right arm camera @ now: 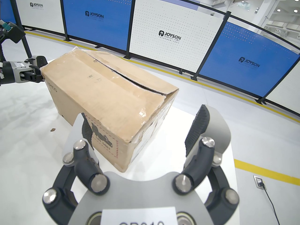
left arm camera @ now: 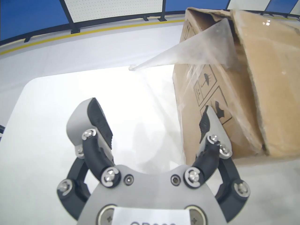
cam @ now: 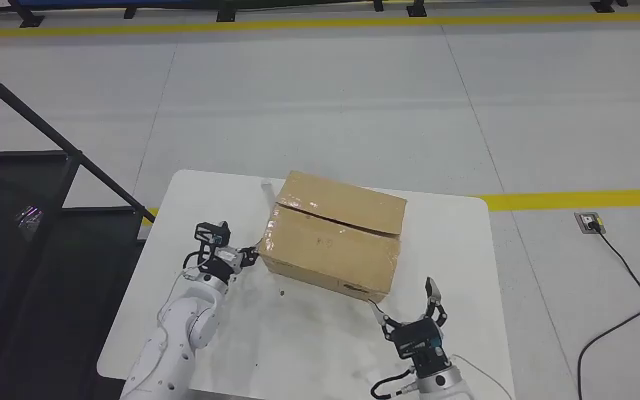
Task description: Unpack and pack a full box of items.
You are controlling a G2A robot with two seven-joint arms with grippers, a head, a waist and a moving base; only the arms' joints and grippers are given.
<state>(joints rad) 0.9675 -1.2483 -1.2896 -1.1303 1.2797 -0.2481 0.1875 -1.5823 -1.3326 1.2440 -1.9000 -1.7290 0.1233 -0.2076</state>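
Observation:
A brown cardboard box (cam: 335, 235) lies on the white table (cam: 250, 340), its top flaps closed with a dark seam along the middle. A strip of clear tape (left arm camera: 187, 52) hangs loose from the box's end (left arm camera: 234, 83) and sticks out over the table. My left gripper (cam: 232, 250) stands open beside that end of the box, one fingertip close to the cardboard (left arm camera: 208, 118). My right gripper (cam: 405, 310) stands open at the opposite near corner of the box (right arm camera: 112, 99), nothing between its fingers. The left gripper (right arm camera: 30, 73) also shows beyond the box in the right wrist view.
A small brown scrap (cam: 283, 293) lies on the table near the box's front side. The table's front half has my two arms over it. A black frame (cam: 40, 180) stands off the table's left side. A wall socket with a cable (cam: 590, 222) sits on the floor to the right.

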